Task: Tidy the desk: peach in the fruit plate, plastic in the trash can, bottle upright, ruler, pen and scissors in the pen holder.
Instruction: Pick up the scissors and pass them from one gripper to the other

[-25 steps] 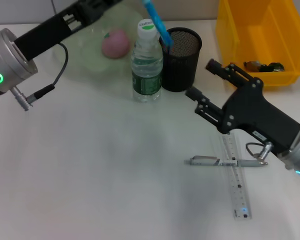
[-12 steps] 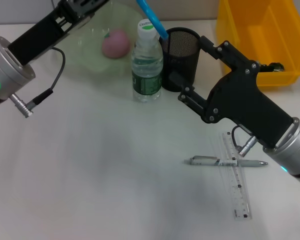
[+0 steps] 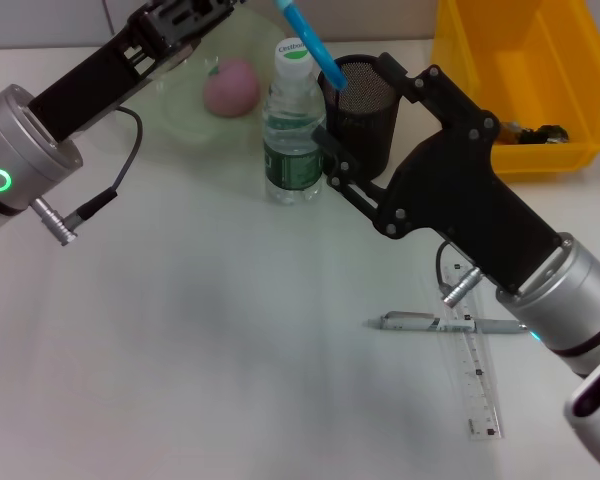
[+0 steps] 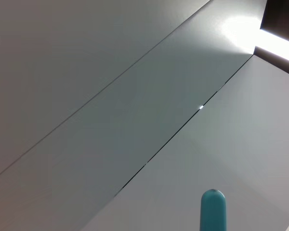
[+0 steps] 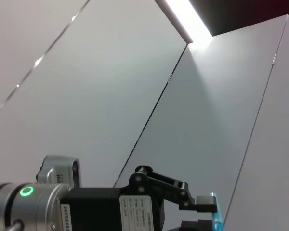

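I am holding left gripper [image 3: 242,3], closed on stiff scissors [image 3: 315,47], up for right gripper to take; right gripper [image 3: 352,118] gaping empty upper centre.

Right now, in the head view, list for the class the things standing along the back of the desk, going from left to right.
Peach → water bottle → black mesh pen holder → yellow bin.

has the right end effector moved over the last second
Yes. The right end effector swung from beside the yellow bin toward the pen holder and bottle.
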### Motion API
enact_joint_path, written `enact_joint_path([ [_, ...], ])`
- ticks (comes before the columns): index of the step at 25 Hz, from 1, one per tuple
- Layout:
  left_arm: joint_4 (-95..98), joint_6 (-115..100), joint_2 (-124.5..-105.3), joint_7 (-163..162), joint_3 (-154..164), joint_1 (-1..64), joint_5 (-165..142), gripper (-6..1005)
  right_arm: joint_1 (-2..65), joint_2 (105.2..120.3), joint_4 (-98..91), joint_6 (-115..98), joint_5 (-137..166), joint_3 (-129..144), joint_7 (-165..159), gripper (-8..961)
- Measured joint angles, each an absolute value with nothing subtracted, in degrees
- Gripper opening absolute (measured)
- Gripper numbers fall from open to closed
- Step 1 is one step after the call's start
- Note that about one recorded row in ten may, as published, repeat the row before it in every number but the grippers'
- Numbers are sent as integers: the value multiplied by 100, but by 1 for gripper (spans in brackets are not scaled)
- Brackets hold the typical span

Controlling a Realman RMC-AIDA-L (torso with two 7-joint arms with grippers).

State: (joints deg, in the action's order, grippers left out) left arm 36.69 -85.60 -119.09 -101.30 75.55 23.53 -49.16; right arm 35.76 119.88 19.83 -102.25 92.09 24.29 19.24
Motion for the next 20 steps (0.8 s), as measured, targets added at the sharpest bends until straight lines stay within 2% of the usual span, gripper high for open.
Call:
enact_joint_path([
  [20,3638,-8570,-11909,-10128,7812,2355,-4719,222,3622,11988,2171,-10051,9573,1799,2201,620],
])
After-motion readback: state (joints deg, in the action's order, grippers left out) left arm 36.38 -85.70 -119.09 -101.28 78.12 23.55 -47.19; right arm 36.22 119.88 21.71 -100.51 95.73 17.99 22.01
